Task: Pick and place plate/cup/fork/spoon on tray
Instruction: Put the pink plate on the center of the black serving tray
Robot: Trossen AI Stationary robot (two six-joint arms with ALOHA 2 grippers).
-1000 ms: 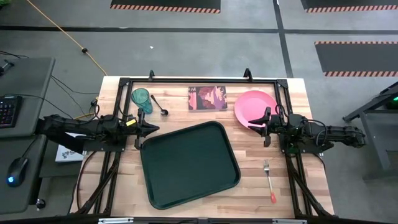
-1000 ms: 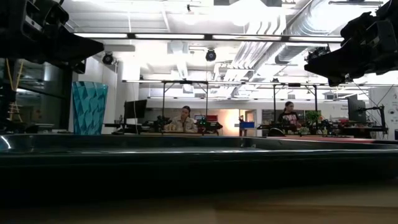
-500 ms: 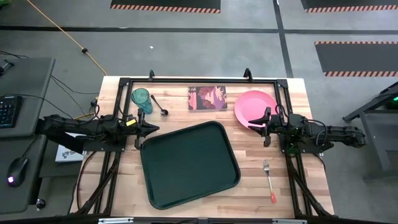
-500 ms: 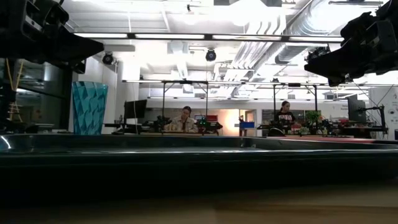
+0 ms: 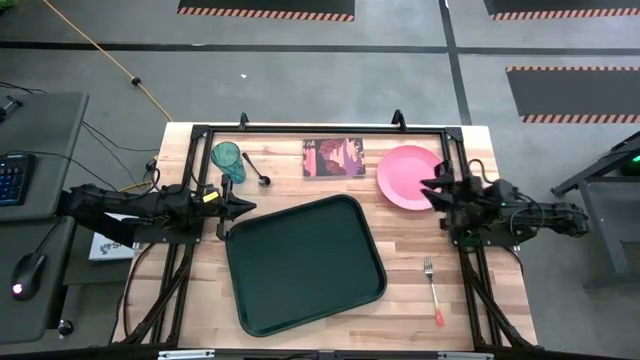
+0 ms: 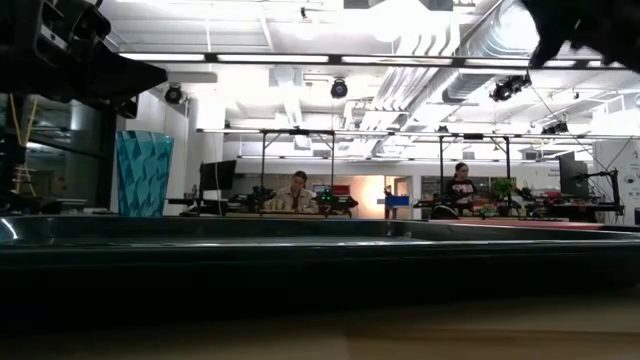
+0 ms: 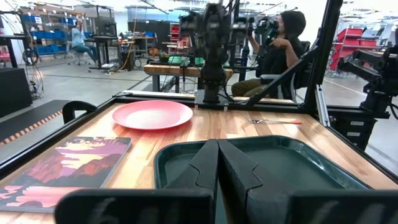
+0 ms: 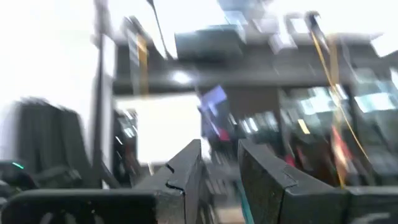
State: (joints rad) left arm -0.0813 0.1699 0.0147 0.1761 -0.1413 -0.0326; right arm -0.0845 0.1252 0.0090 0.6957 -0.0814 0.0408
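The right gripper, fingers a little apart and holding nothing, sits over the pink plate at the upper right. The left gripper, fingers closed together, waits beside the green tray in the middle.

Grey floor, bright ceiling lights, workbenches.
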